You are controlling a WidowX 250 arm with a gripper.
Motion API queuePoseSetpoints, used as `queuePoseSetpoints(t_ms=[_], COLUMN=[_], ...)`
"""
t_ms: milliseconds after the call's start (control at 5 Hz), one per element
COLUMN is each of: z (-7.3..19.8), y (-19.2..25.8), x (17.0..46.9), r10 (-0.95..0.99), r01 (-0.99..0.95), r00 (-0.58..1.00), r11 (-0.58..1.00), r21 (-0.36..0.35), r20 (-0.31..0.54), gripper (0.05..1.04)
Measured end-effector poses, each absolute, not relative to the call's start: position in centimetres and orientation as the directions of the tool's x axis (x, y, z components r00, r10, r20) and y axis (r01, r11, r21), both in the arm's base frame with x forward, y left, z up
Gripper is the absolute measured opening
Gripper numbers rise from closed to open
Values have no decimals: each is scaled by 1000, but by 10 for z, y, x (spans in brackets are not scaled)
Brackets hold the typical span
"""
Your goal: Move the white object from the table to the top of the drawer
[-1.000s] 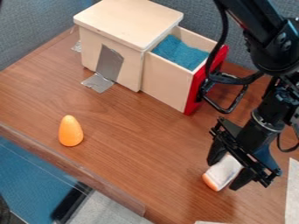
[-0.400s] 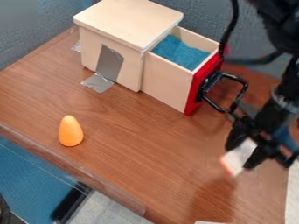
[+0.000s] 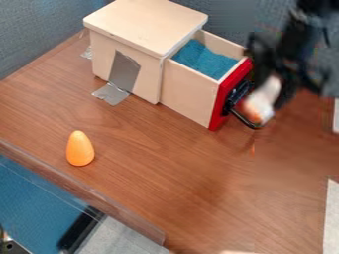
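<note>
We judge the likeliest trouble to be a snag at the black handle [image 3: 249, 123]; the gripper [image 3: 271, 91] hangs close beside it, its 2 fingers drawn in on the white object with an orange end [image 3: 265, 96], which is held off the table and tilted, orange end down; we cannot tell whether it touches the handle. If the arm cuts across too low, the object could strike the red drawer front [image 3: 231, 93] and twist loose; a push there could also slide the open drawer inward. We see a second risk in the open drawer itself; let go short of the wooden cabinet top [image 3: 147, 24], the object would probably drop onto the blue filling [image 3: 204, 59]; let go tilted on the top, it might roll off, so we would want height first, then a level, gentle release.

The surface is a brown wood-grain tabletop [image 3: 159, 181]; grey tape [image 3: 124, 73] runs down the cabinet's side onto it; an orange egg-shaped object [image 3: 80, 149] stands well apart, towards the near edge. We see a blue-grey fabric partition [image 3: 39, 30] behind, a pale sheet [image 3: 333, 218] at the right, and a blue surface [image 3: 36, 196] below the table's edge.
</note>
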State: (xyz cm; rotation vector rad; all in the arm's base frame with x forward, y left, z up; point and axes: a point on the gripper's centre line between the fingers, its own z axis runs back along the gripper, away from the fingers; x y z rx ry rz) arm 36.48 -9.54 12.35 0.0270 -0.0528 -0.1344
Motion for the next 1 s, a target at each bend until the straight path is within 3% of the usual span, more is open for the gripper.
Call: queuePoseSetpoints(t_ms=[200, 600, 1000], z=[155, 157, 154], y=[-41, 25, 49], x=[389, 417, 433], r10=[13, 118, 191], r01=[-14, -116, -194], r00=[994, 987, 975], r11=[1000, 993, 981], r21=[9, -21, 19], r20=[108, 111, 115], gripper=[452, 452, 452])
